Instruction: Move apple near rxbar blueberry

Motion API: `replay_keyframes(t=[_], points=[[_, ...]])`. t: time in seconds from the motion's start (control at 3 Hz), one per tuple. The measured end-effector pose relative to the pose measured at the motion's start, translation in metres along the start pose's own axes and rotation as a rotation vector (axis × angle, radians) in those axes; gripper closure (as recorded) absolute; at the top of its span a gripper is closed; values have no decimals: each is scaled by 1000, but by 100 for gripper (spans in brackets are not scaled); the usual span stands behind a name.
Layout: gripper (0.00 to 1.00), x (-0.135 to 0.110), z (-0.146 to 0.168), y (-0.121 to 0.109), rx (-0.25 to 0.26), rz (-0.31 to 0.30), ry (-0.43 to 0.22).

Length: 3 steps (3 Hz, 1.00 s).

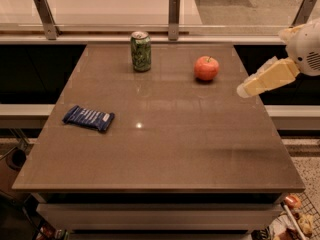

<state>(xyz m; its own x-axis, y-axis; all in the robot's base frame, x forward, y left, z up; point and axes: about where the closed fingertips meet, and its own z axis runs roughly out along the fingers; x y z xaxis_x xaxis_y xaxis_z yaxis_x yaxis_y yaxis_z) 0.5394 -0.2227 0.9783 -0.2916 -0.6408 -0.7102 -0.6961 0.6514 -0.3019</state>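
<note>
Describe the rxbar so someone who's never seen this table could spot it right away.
On the brown table, look at the left side, about midway back. The bar lies flat there alone, far from the can and apple at the back and the pincer hovering by the right edge. It is the only flat, dark blue thing.

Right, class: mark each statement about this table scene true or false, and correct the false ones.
1. The apple sits on the table, to the right of the green can. True.
2. The blue snack bar lies touching the apple. False: it lies well apart from it, near the table's left edge.
3. The tool hovers by the table's right edge, beside the apple but not touching it. True.
4. The green can lies on its side. False: it stands upright near the far edge.
</note>
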Motion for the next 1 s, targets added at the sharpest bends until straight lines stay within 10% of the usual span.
replay_keyframes(t=[1.0], points=[[0,-48,112,-34,-33,143,-248]])
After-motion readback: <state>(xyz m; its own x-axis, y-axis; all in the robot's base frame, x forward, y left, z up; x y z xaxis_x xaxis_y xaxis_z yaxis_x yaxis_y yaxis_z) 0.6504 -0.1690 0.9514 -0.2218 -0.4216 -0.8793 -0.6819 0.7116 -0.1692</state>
